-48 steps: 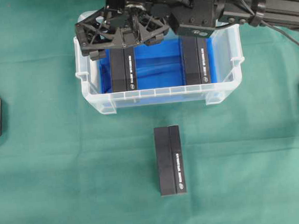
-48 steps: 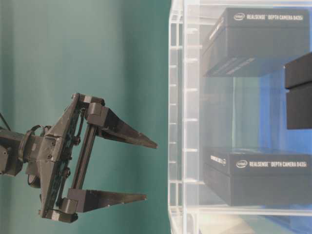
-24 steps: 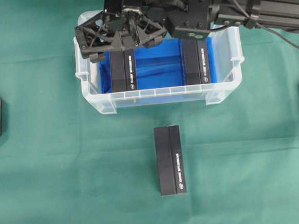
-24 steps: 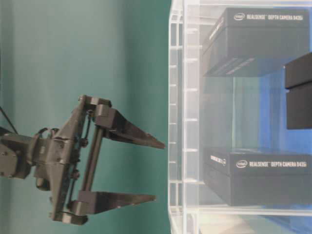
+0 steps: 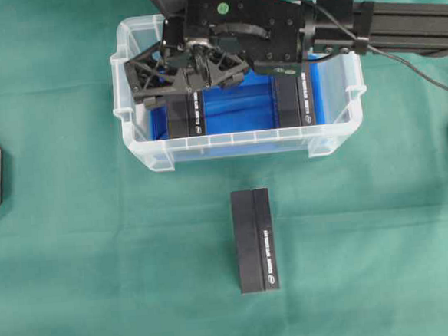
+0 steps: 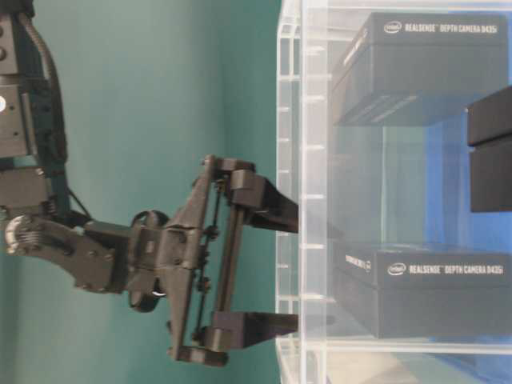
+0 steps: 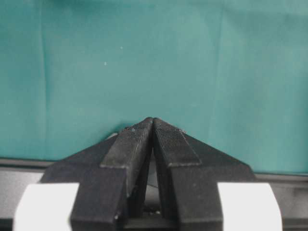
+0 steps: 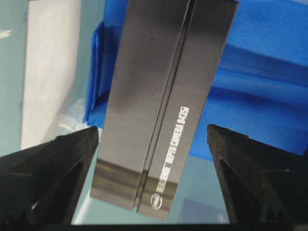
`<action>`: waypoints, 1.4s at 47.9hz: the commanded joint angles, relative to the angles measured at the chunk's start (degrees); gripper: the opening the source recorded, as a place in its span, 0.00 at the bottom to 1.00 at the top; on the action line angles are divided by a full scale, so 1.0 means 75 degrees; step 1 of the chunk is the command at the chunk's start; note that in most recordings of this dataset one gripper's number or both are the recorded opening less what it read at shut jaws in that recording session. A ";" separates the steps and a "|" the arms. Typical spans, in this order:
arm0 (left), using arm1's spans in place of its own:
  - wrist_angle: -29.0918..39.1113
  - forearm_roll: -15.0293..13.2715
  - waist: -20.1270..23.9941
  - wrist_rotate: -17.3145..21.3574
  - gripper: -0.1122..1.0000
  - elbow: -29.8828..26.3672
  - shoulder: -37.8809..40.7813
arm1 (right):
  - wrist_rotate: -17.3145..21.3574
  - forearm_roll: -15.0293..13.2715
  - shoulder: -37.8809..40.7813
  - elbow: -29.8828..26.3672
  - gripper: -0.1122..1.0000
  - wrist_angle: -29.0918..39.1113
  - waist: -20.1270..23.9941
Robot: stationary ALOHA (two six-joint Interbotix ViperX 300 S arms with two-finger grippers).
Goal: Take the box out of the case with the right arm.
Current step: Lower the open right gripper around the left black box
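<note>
While the right gripper (image 5: pixel 185 77) hangs over the left end of the case (image 5: pixel 241 142) with its fingers spread wide and nothing between them, the main risks lie in how it goes down. The box (image 8: pixel 163 103) it is aimed at lies on the blue floor near the left wall, and the wrist view shows it sitting between the two fingers (image 8: pixel 50 166) but slanted against the line that joins them. If the fingers close on that slant, I judge they could catch opposite corners, twist the box and lose it on the lift.

From table level the fingertips (image 6: pixel 276 212) are already past the clear rim. One finger travels in the narrow gap between the box and the wall; a small drift could land it on the lid or scrape it along the plastic, shoving the whole case across the green cloth (image 5: pixel 99 246).

A second box (image 5: pixel 294 98) lies at the right end of the case, under the arm's body. A low wrist could press on it or on the far rim.

A third box (image 5: pixel 255 239) already lies outside on the cloth, well apart from the case; a careless set-down could knock it.

The left gripper (image 7: pixel 153 139) has its fingers pressed together, holding nothing, and poses no hazard.
</note>
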 commanded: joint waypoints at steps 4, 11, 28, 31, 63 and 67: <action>-0.0023 0.0023 0.0023 0.0012 0.12 -0.0211 0.0035 | 0.0105 0.0023 -0.0094 0.0176 0.95 -0.0434 -0.0012; -0.0023 0.0023 0.0023 0.0012 0.12 -0.0211 0.0047 | 0.0129 0.0070 0.0070 0.0340 0.95 -0.0750 -0.0012; -0.0023 0.0023 0.0035 0.0023 0.12 -0.0211 0.0047 | 0.0152 0.0070 0.0246 0.0398 0.94 -0.0797 -0.0059; -0.0023 0.0023 0.0023 0.0012 0.12 -0.0211 0.0047 | 0.0164 0.0070 0.0246 0.0410 0.94 -0.0797 -0.0059; -0.0023 0.0023 0.0023 0.0012 0.12 -0.0211 0.0047 | 0.0504 0.0492 0.0258 0.0504 0.88 -0.0891 -0.0059; -0.0023 0.0023 0.0023 0.0023 0.12 -0.0199 0.0047 | 0.0656 0.0480 0.0258 0.0516 0.75 -0.0891 -0.0059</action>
